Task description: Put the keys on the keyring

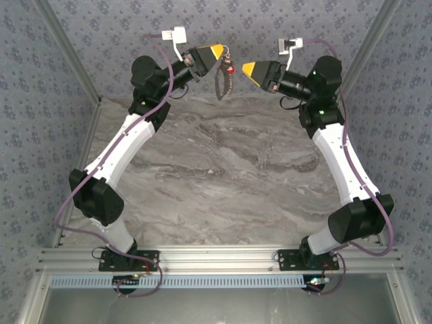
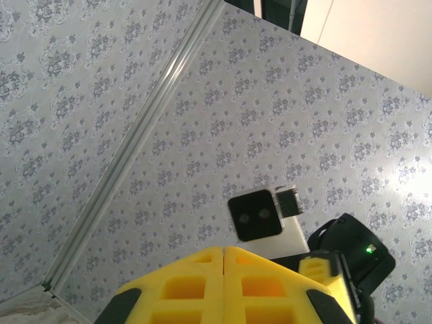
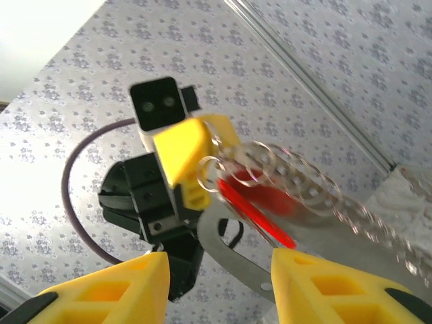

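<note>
Up at 12 o'clock, well above the worktop [image 1: 223, 169], the left pincer [image 1: 217, 52] is clamped shut on the top of the keyring [image 1: 221, 84], so the grey loop dangles freely in mid-air where the other arm can reach it. The red key [image 1: 230, 69] sits against the loop's 3 o'clock side, just beside the right pincer [image 1: 248, 68], whose fingers stand parted with nothing between them. Judging by that, the key looks already threaded or nearly so, and the raised, face-to-face pose lets one arm steady the ring while the other works the key.
</note>
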Controlling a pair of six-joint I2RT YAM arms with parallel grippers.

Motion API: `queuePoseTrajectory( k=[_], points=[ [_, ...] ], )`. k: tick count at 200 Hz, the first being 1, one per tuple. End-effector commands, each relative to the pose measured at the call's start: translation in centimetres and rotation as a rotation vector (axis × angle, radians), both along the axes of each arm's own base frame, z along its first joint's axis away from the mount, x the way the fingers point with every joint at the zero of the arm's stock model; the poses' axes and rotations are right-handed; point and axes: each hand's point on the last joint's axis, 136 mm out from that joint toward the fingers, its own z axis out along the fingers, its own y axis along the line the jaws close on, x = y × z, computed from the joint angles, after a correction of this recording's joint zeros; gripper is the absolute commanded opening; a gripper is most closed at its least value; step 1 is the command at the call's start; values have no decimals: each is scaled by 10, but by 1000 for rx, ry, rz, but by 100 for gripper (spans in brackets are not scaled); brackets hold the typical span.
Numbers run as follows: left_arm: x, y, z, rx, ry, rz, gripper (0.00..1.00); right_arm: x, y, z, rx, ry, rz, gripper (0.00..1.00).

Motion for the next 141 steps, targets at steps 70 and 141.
queuePoseTrajectory(
  k=[70, 141],
  points=[
    [-11, 6, 18, -55, -56, 9, 0, 16, 12, 49, 120, -147, -16, 47],
    [-8, 5, 17, -60, -54, 10, 0, 25, 31, 48, 123, -132, 37, 44]
  ],
)
